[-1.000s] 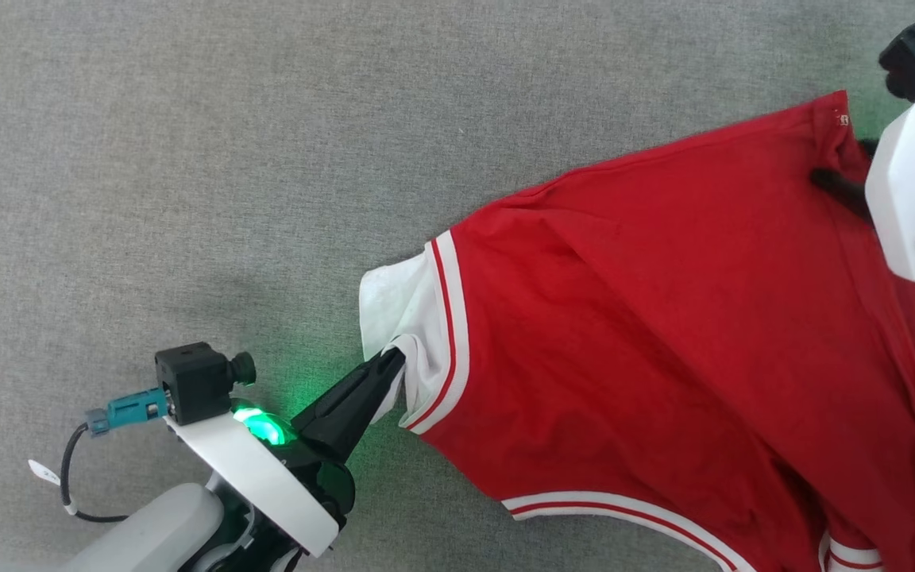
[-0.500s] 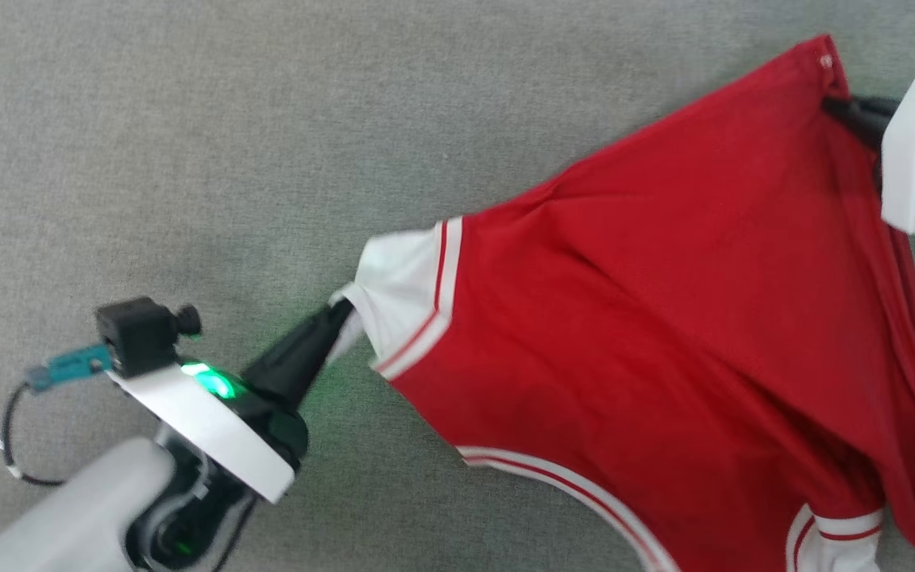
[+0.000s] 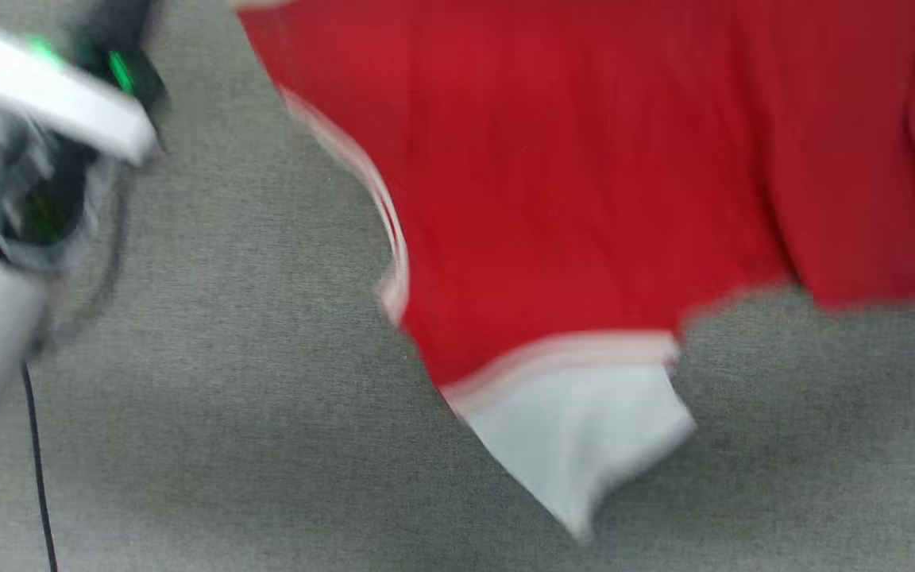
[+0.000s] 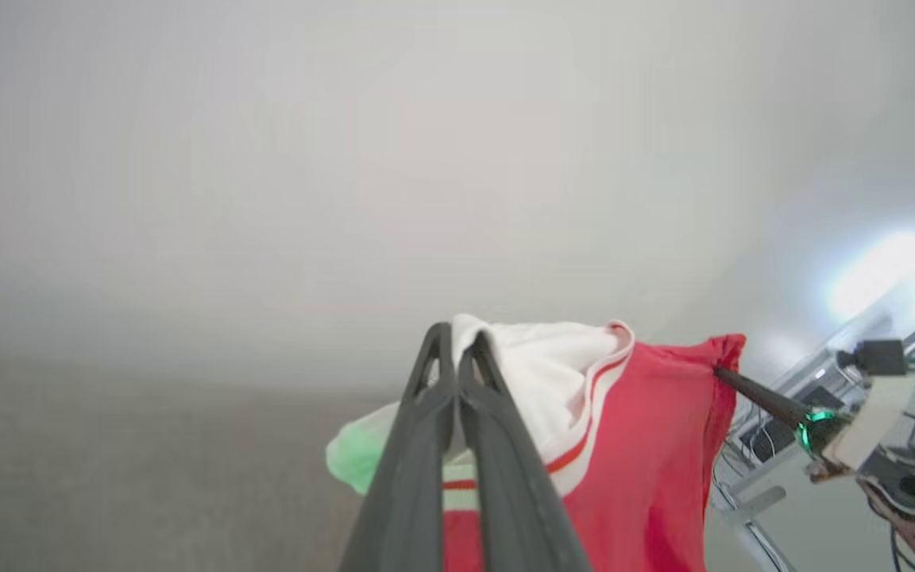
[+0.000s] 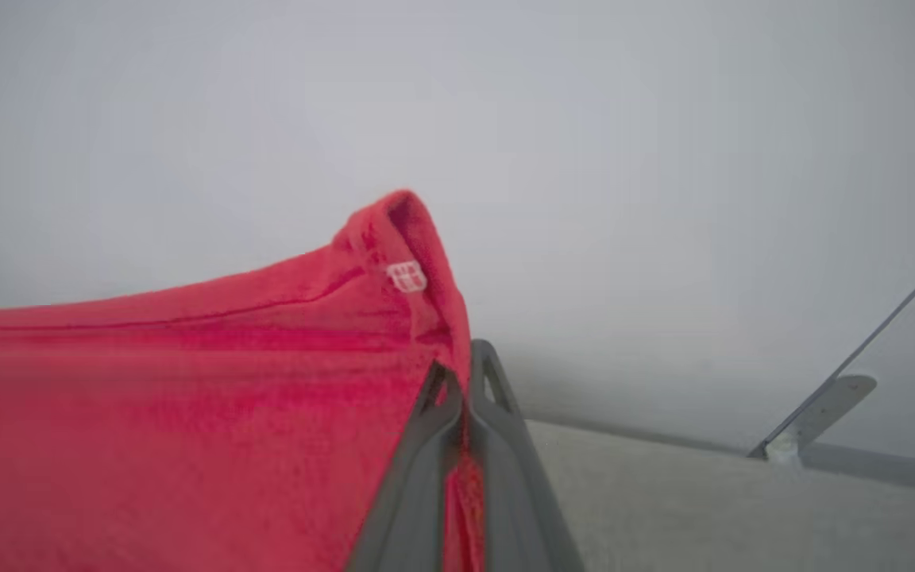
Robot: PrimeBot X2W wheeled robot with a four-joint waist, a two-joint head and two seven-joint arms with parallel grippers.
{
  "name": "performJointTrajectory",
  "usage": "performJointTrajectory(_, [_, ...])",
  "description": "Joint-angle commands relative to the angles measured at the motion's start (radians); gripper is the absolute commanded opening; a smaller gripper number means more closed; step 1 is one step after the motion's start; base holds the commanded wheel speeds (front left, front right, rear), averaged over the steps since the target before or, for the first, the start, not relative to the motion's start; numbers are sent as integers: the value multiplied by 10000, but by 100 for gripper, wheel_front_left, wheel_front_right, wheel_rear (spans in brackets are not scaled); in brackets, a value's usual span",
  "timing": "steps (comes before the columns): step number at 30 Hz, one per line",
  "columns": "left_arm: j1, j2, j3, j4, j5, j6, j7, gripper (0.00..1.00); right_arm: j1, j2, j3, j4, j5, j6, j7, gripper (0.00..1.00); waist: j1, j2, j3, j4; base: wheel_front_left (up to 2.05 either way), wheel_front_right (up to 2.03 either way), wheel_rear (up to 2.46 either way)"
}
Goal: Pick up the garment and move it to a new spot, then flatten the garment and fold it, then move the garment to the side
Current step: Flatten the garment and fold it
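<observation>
Red garment (image 3: 584,159) fills the upper centre and right of the blurred head view, its white sleeve (image 3: 584,445) pointing down at lower centre, over the grey surface (image 3: 187,397). Left wrist view: my left end effector (image 4: 454,338) is clamped on white sleeve cloth at lower centre. Right wrist view: my right end effector (image 5: 461,365) is closed, pinching a red edge just below a small white tag (image 5: 407,276), cloth spreading to lower left. My left arm (image 3: 44,95) is a blur at upper left of the head view.

Small tag (image 5: 406,276) on garment (image 5: 187,397): illegible.
</observation>
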State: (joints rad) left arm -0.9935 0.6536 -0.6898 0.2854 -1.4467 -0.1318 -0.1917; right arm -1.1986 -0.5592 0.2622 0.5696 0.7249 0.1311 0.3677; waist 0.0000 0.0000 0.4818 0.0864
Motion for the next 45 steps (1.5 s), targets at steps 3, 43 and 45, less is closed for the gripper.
performJointTrajectory(3, [-2051, -396, 765, 1611, -358, 27, -2, 0, -1396, 307, -294, 555, -947, -25, -788, 0, 0, 0, 493, -246, 0, 0, 0])
performJointTrajectory(43, [5842, -762, 552, -3473, -894, 19, -586, 0, 5810, -730, 112, -1110, 1535, -11, -2307, 0, 0, 0, -669, -205, 0, 0, 0])
performJointTrajectory(45, [6317, -590, 366, -3684, -606, 19, -627, 0, 6617, -860, -161, -1688, 1657, -8, -2293, 0, 0, 0, -829, -196, 0, 0, 0])
